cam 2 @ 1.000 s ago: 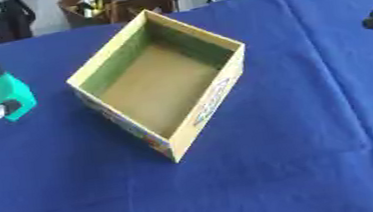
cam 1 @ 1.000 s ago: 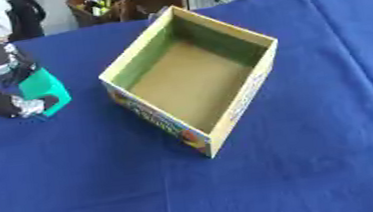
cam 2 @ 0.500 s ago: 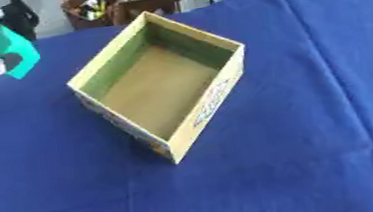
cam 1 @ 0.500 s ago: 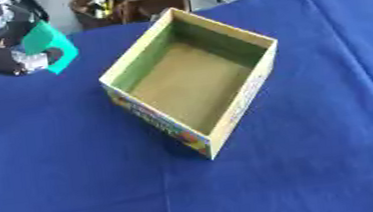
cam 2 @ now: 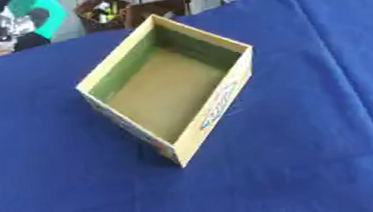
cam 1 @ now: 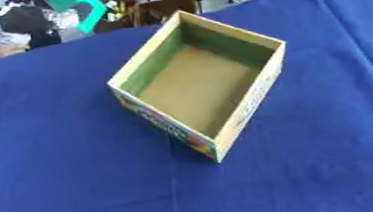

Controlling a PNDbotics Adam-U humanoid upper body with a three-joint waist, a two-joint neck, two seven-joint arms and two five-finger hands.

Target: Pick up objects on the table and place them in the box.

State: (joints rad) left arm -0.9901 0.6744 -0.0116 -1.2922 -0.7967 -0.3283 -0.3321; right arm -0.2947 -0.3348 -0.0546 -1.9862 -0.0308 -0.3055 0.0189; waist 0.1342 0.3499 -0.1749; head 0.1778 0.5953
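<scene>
left hand (cam 1: 26, 18): raised at top-left, curled round teal object (cam 1: 77, 2) | object: aloft, left of and beyond box (cam 1: 201, 83) | box: open on blue table (cam 1: 67, 187) | right hand: unseen

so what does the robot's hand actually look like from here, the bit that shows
Only the left hand shows, at the upper left corner and blurred. It is mostly black, bulky and rounded, with pale silvery-white parts beside it and a light ribbed, cable-like piece at the very corner. No markings can be made out. The right hand is out of view.
</scene>
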